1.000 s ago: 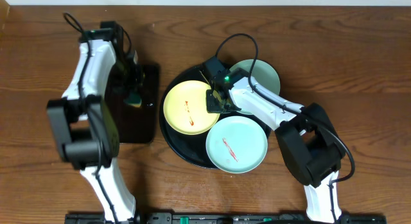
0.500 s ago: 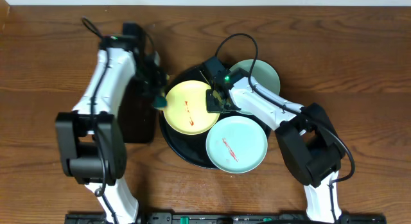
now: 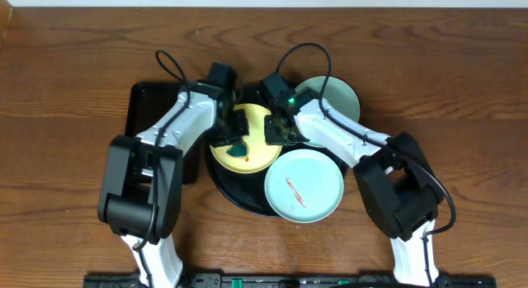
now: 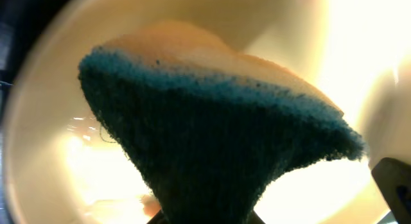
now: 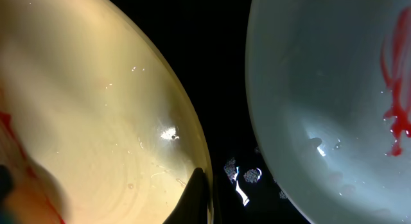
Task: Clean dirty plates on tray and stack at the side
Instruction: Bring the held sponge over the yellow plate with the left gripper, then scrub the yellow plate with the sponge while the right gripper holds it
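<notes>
The pale yellow plate (image 3: 257, 153) lies on the left of the round black tray (image 3: 221, 182). My left gripper (image 3: 237, 136) is shut on a green and yellow sponge (image 4: 212, 134) and holds it down over the yellow plate (image 4: 45, 153). My right gripper (image 3: 277, 131) is shut on that plate's right rim (image 5: 83, 108). A mint-blue plate (image 3: 304, 185) with a red smear lies at the tray's front right and shows in the right wrist view (image 5: 321, 89). A second mint-blue plate (image 3: 337, 96) lies behind the right arm at the tray's back right.
A rectangular black tray (image 3: 157, 123) lies left of the round tray, under my left arm. The bare black tray floor (image 5: 218, 57) shows between the two plates.
My left arm has swung right from the rectangular tray, carrying the sponge onto the yellow plate. The right gripper has stayed on the plate's rim.
</notes>
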Controlling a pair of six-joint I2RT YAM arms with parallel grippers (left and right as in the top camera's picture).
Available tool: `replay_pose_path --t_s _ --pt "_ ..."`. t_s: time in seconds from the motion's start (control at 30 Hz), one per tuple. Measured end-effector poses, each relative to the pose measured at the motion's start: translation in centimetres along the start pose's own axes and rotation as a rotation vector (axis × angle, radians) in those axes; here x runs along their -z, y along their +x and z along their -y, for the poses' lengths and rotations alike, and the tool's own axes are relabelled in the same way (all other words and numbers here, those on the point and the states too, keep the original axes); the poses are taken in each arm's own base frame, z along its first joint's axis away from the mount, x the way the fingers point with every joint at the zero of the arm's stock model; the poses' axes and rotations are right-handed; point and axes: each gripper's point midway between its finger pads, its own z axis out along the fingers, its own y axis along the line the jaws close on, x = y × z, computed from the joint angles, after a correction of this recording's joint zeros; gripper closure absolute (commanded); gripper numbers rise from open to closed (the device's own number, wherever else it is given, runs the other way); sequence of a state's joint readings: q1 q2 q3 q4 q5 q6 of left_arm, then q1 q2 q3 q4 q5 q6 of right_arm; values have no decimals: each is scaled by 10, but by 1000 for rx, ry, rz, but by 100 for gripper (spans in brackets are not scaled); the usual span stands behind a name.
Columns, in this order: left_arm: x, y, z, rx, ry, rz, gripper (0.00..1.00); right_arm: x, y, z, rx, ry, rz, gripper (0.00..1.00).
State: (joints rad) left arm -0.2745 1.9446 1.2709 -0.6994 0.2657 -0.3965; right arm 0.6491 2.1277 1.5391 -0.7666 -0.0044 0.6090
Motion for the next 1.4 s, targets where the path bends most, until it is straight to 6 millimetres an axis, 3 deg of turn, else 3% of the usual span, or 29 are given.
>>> replay_pose_path --t_s 0.3,0.43,0.57,0.77,0.87,1.23,1.4 --pt "-8 19 24 -38 -10 -20 92 0 0 0 0 0 0 99" --pt "-8 14 22 -9 -23 5 92 0 0 0 0 -1 0 99" --pt "-5 -9 15 28 -47 98 92 0 0 0 0 -1 -1 99" --pt "12 -78 -4 94 -76 372 92 0 0 0 0 -2 -2 99" --pt "22 -99 -10 118 -81 459 92 0 0 -1 0 -3 -2 99" --pt "11 -83 -11 37 -59 340 92 -1 4 0 -2 -45 -49 99" --pt "10 -57 -4 -45 31 191 92 -1 4 8 -4 -71 -84 99"
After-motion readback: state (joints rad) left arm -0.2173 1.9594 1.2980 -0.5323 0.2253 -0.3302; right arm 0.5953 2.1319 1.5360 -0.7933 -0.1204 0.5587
